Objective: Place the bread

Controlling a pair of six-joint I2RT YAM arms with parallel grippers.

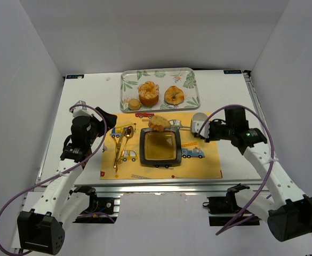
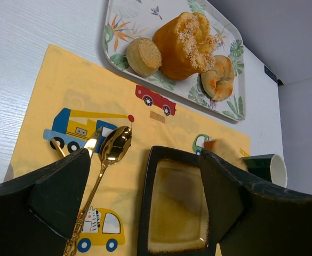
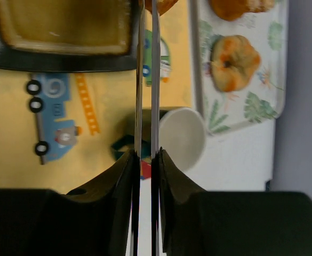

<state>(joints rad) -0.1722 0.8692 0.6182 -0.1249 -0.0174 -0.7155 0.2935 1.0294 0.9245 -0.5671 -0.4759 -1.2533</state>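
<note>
Bread, 4 pcs total: 3 on the tray point(image 1: 130, 84) – small bun point(image 1: 134, 104), big muffin point(image 1: 149, 93), ring pastry point(image 1: 174, 95) – plus 1 bread piece point(image 1: 158, 122) at far rim of the plate point(image 1: 159, 149). Tray x1. Plate x1, dark, square. Mat point(image 1: 205, 165) x1, yellow w/ cars. Cup point(image 1: 199, 124) x1. Tongs point(image 3: 156, 80) x1 pr. Gold cutlery x3: 1 spoon point(image 2: 114, 145), 2 other pcs point(image 2: 93, 141), can't tell which kind.

**Top external:** mounted high behind the arm bases, looks down over the whole tabletop point(image 1: 92, 96).
**Left wrist:** low, close, faces across the placemat point(image 2: 49, 90) toward the tray point(image 2: 118, 26).
**Right wrist:** close, looks down past its fingers point(image 3: 113, 186).
**Shared by all:** dish point(image 1: 143, 146), tray.
</note>
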